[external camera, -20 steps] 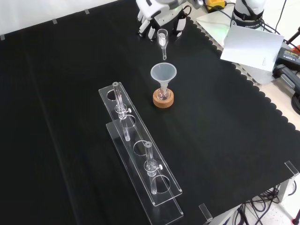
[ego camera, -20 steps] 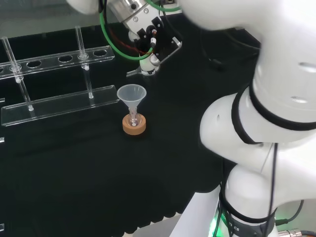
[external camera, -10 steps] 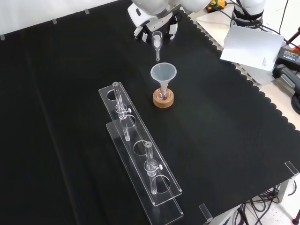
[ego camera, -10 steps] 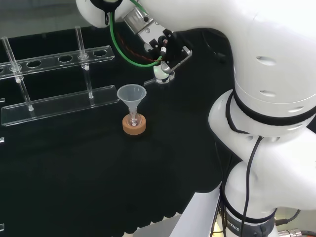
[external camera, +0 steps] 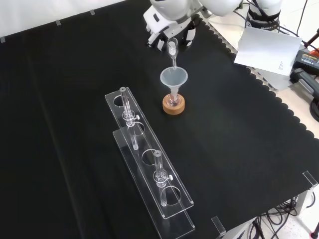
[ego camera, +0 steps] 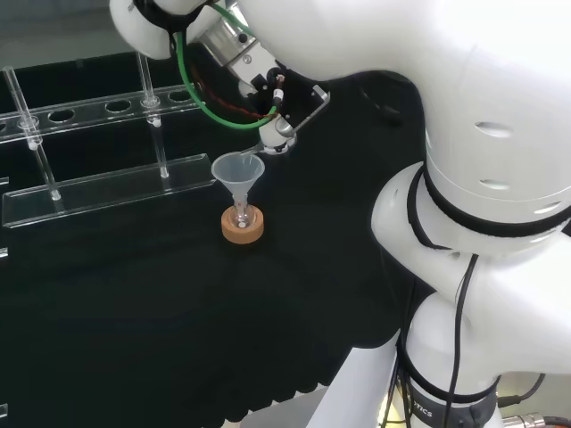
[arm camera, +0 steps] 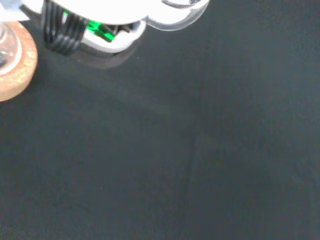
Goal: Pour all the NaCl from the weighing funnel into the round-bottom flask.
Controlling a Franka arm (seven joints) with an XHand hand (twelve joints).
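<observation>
We note the white arm (ego camera: pixel 482 178) filling the right of the head view, its upper links reaching across the top toward the centre. One clear two-tier tube rack stands on the black cloth (external camera: pixel 75 124): in the front view it runs from centre to lower centre (external camera: pixel 149 169), with two glass pieces standing in it.

The hand (external camera: pixel 172 25) sits at the top centre of the front view, its fingers closed around the weighing funnel (external camera: pixel 173 50). Against half a second ago, the hand has shifted slightly right and lower in the front view, and in the head view it has moved left toward the cone. The weighing funnel's thin spout, which then hung clear above the cone, now points down with its tip at the rim of the plastic funnel (external camera: pixel 173 78).

That plastic funnel stands unmoved in the neck of the small round-bottom flask (external camera: pixel 172 102), which rests on a cork ring (external camera: pixel 173 106) at centre frame. In the wrist view the cork ring (arm camera: pixel 15 70) shows at the upper left edge. We cannot tell whether any salt is falling.
</observation>
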